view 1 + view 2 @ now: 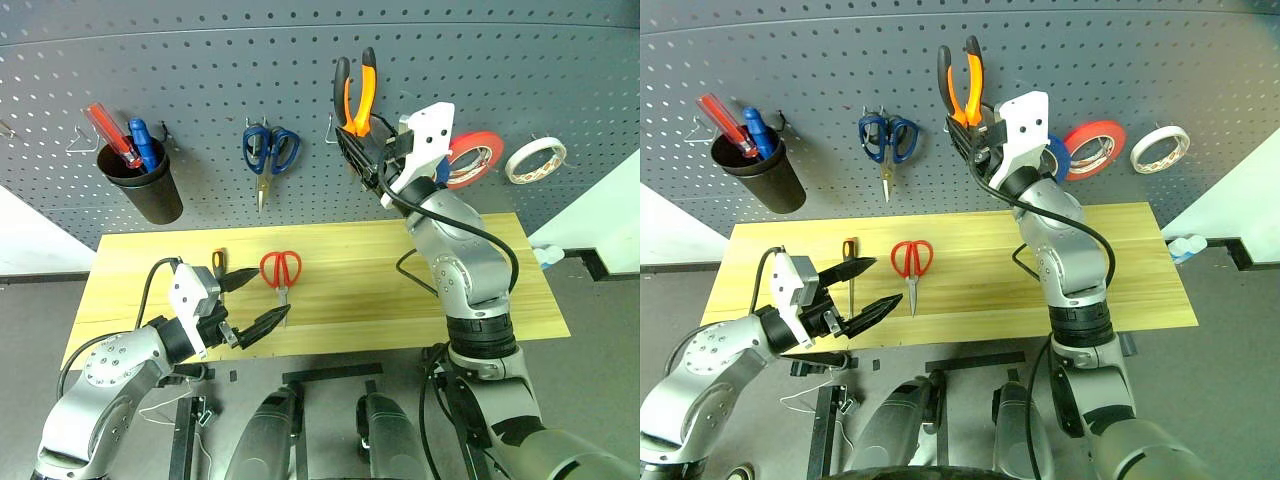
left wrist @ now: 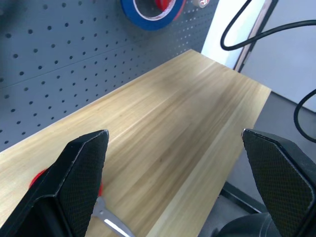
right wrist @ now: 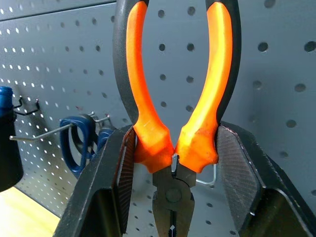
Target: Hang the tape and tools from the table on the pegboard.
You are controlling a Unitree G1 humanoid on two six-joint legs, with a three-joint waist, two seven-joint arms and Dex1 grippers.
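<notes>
Nearest the camera, the left gripper hovers at the near left edge of the long table of light yellowish wood, its two black fingers spread wide and holding nothing. Just beyond its fingertips lie the scissors with red handles, blades pointing toward the near edge, and to their left the slim screwdriver with a black-and-orange handle, both flat on the table.

Farther back, the right gripper is raised against the large dark grey pegboard dotted with holes and wire hooks. Its fingers are closed on the small pliers with orange-and-black handles, clamping them where the handles meet the joint, handles pointing up in front of the board.

On the pegboard, the cream-coloured ring of tape hangs at far right, a red tape roll to its left. Scissors with blue handles hang left of the pliers, and a black cup farther left.
</notes>
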